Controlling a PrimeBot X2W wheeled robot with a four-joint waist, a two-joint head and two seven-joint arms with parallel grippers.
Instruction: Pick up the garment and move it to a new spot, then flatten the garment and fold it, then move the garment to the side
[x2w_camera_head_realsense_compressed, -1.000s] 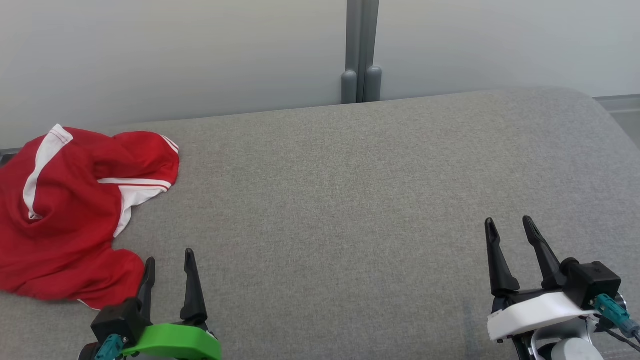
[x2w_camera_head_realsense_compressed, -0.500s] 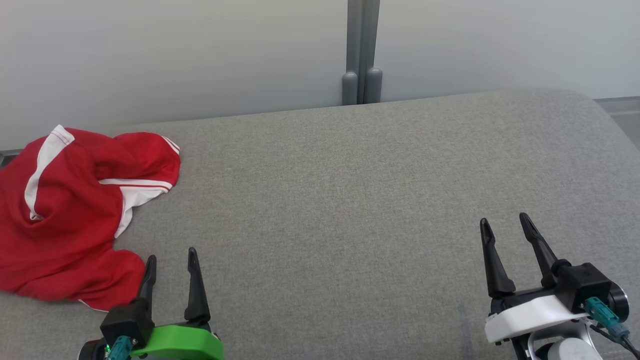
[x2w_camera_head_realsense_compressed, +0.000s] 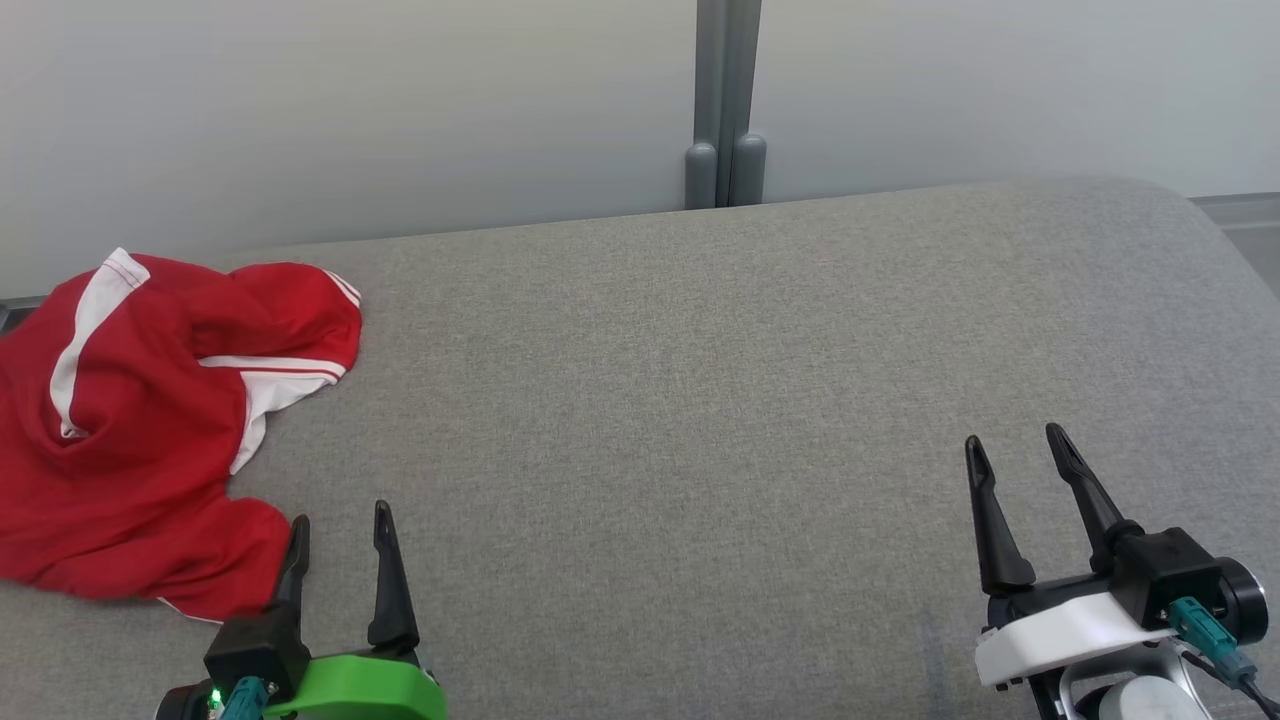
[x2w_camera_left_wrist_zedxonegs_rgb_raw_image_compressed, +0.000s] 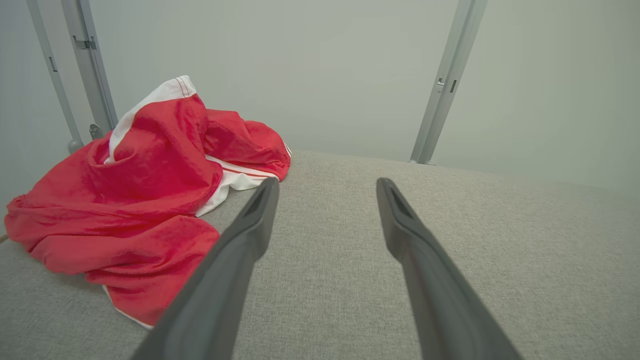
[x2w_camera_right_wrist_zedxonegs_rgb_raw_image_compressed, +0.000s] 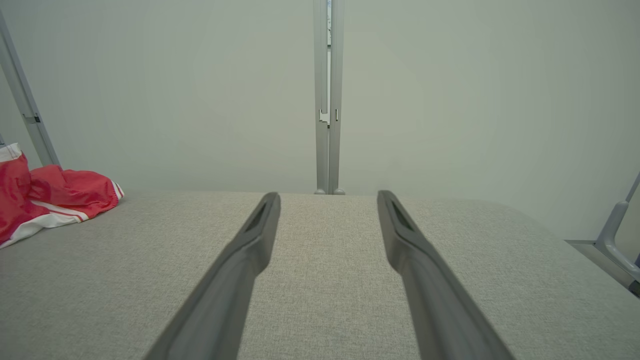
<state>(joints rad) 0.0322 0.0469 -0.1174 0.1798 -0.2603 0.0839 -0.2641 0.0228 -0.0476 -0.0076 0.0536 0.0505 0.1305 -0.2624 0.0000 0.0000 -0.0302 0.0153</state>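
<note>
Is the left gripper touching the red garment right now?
No. In the head and left wrist views, the outer finger of the left gripper overlaps the near edge of the red garment, but the finger is well above it.

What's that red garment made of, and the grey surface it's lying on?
Red garment: probably a thin synthetic sports fabric, slightly glossy; it shows sheen and soft crumpled folds, with white stripes. Grey surface: looks like matte woven upholstery cloth, flecked weave visible; rounded edges suggest padding underneath.
</note>
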